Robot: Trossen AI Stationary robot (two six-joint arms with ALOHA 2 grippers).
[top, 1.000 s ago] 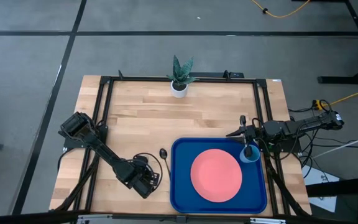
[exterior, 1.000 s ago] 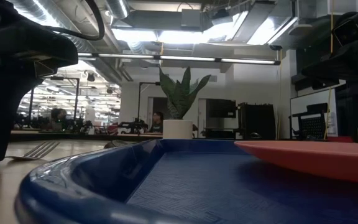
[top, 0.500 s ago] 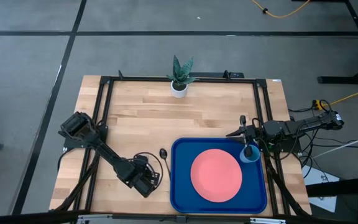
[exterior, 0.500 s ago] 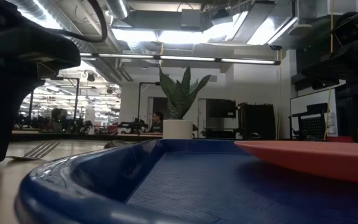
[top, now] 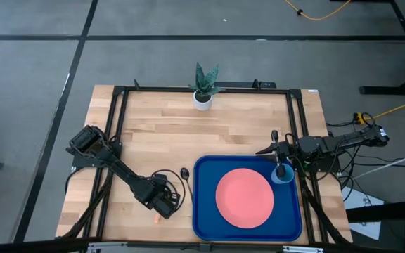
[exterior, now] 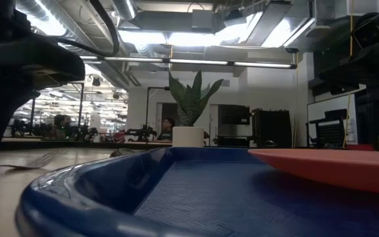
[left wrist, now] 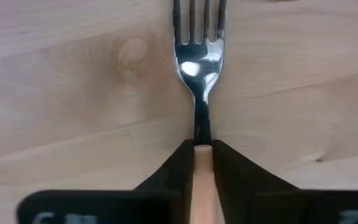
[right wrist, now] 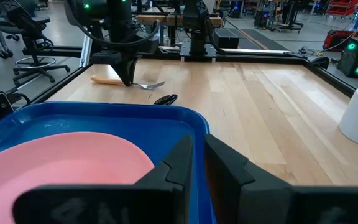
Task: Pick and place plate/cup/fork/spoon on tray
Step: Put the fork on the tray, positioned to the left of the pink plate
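Left pincer (left wrist: 202, 163) has closed in since a sec ago & now pinches the fork (left wrist: 199, 68) by its tan handle, tines flat on the wood desk (top: 238, 126), left of the blue tray (top: 201, 211). Spoon (top: 185, 172) lies just beside tray's left rim. Pink plate (top: 245, 197) sits mid-tray, blue cup (top: 283, 173) in the tray's far right corner. Right pincer (right wrist: 194, 163) near the cup, fingers nearly together in the air, holding nothing. Potted plant (top: 203, 86) at desk's far edge. Room behind: open lab w/ ceiling lights, workbenches, grey floor.
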